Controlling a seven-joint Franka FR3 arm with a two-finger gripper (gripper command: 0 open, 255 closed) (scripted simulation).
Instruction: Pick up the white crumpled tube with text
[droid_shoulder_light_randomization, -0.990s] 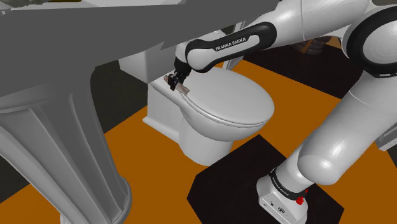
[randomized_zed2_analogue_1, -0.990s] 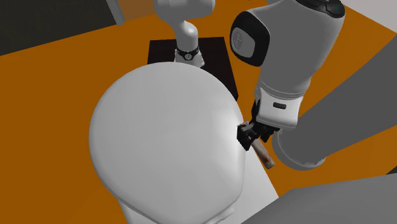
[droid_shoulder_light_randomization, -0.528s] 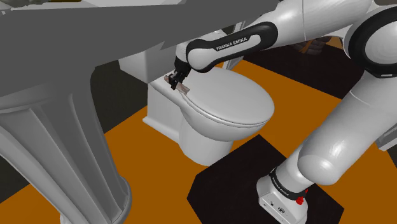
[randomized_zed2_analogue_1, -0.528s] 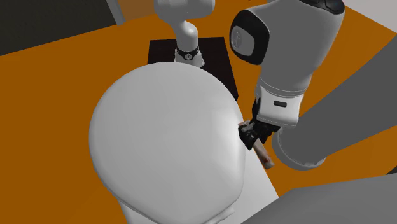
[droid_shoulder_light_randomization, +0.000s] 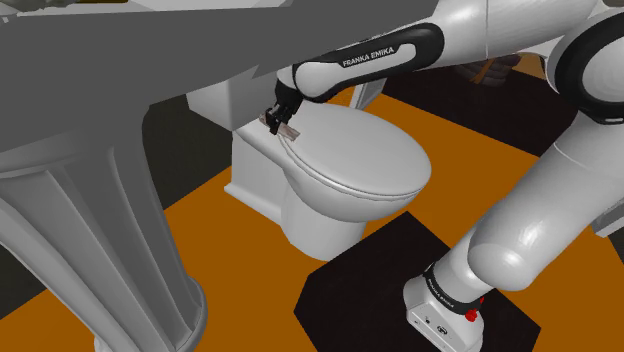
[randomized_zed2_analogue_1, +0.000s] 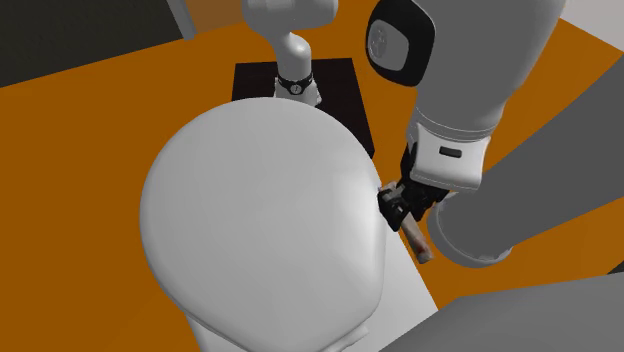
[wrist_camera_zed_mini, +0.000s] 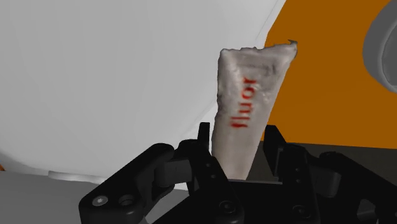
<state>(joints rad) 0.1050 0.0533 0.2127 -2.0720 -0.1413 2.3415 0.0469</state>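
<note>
You are looking at a bathroom with an orange floor (droid_shoulder_light_randomization: 235, 255). Nearest the shoulder camera, a grey pedestal basin (droid_shoulder_light_randomization: 95, 190) takes up that view's left side. At the lower right, the arm's base sits on its black stand (droid_shoulder_light_randomization: 365, 275).

Beyond these stands a white toilet (droid_shoulder_light_randomization: 330, 205) with its lid (droid_shoulder_light_randomization: 365, 160) down. In the second exterior view the lid (randomized_zed2_analogue_1: 255, 210) is seen from above as a broad, pale oval. The black stand (randomized_zed2_analogue_1: 340, 85) lies past it, on the orange floor (randomized_zed2_analogue_1: 80, 130).

The white arm reaches across the toilet to its rear, hinge side. There the end effector (droid_shoulder_light_randomization: 277, 116) points down beside the back edge of the lid. The second exterior view places the end effector (randomized_zed2_analogue_1: 397, 209) just off the lid's rim, on that view's right.

Condition of the end effector (wrist_camera_zed_mini: 239, 136): its two black fingers (wrist_camera_zed_mini: 202, 135) are pinching the tube (wrist_camera_zed_mini: 247, 108) between them, one against each side of its lower part.

The tube is off-white, crumpled and flattened, with red lettering reading "fluor" along its length. It sticks out past the fingertips, widening to a crimped end. In the shoulder view the tube (droid_shoulder_light_randomization: 287, 131) slants down from the fingers over the rear of the toilet. In the second exterior view the tube (randomized_zed2_analogue_1: 420, 244) extends over the white ledge (randomized_zed2_analogue_1: 400, 285) behind the lid. You cannot tell whether its free end touches that ledge.
</note>
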